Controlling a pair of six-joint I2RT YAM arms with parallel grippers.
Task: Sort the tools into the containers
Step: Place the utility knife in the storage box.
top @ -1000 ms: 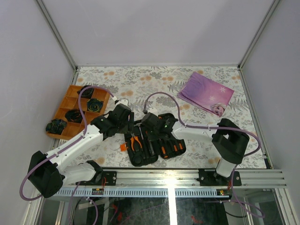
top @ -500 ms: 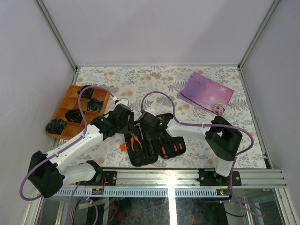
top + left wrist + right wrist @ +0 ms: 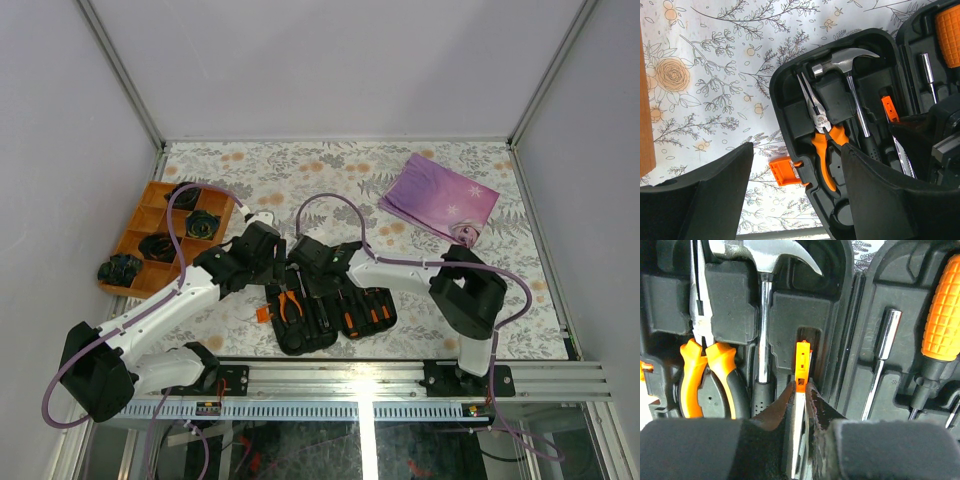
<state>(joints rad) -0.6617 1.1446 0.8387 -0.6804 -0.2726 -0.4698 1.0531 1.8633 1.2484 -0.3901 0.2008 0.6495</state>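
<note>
1. Black hinged plastic tool case [image 3: 310, 335] lies open near centre on the floral table cover [image 3: 330, 170], orange latch [image 3: 785, 171] on its left edge.
2. Left half holds the orange-handled needle-nose pliers [image 3: 826, 142]. The steel-headed claw hammer [image 3: 765, 260] sits just right of them.
3. Right arm folds at the elbow and reaches left across the case. Right gripper [image 3: 800, 390] hangs low over the left half.
4. Its fingers are pinched together on a slim steel-and-orange blade tool [image 3: 801, 360]. The orange end sits in the narrow slot right of the hammer shaft.
5. Left arm stretches up-right from its base. Left gripper [image 3: 796, 147] hovers over the case's left edge, fingers spread wide, gripping nothing.
6. Right half holds an orange-grip screwdriver [image 3: 940, 325] and a steel socket bit [image 3: 882, 355].
7. Orange divided tray [image 3: 135, 230] is far left, purple cloth [image 3: 440, 200] far right.
</note>
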